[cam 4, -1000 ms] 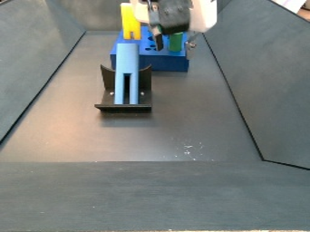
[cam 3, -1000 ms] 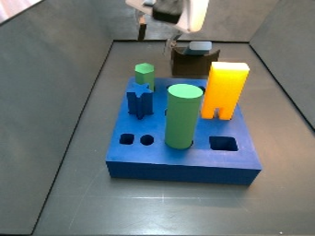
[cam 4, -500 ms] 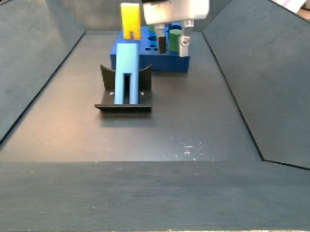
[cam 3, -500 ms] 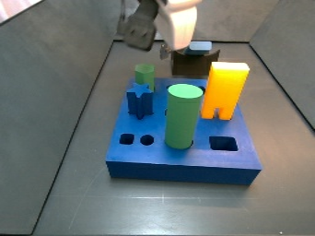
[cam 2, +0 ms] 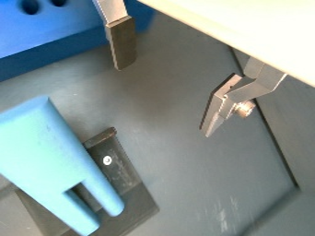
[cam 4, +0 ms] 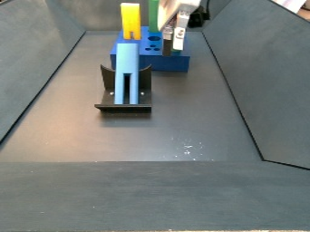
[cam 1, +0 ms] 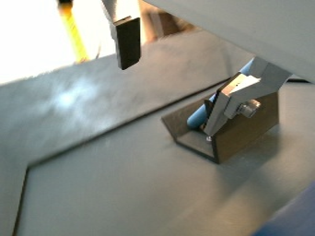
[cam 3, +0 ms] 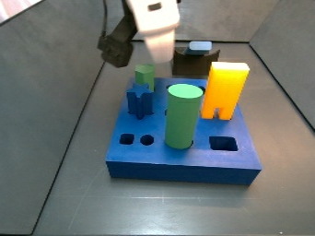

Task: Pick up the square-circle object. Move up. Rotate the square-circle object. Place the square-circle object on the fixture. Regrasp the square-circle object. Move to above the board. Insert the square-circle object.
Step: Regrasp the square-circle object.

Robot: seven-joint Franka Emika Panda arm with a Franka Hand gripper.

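Note:
The square-circle object (cam 4: 126, 65) is a pale grey-blue peg standing upright against the dark fixture (cam 4: 122, 101); it also shows in both wrist views, as the peg (cam 2: 55, 171) and peg (cam 1: 197, 114). Its end (cam 3: 200, 46) shows on top of the fixture (cam 3: 187, 63) behind the blue board (cam 3: 185, 159). My gripper (cam 3: 155, 35) hangs tilted over the bare floor beside the fixture, apart from the peg. In both wrist views the gripper (cam 1: 172, 74) (cam 2: 170, 78) is open, and nothing is held between its fingers.
On the board stand a tall green cylinder (cam 3: 182, 115), an orange-yellow block (cam 3: 226, 88), a dark-blue star peg (cam 3: 140, 100) and a small green hexagonal peg (cam 3: 145, 74). Grey walls slope up around the dark floor (cam 4: 158, 136).
My gripper has swung and tilted beside the fixture. The peg has stayed on the fixture.

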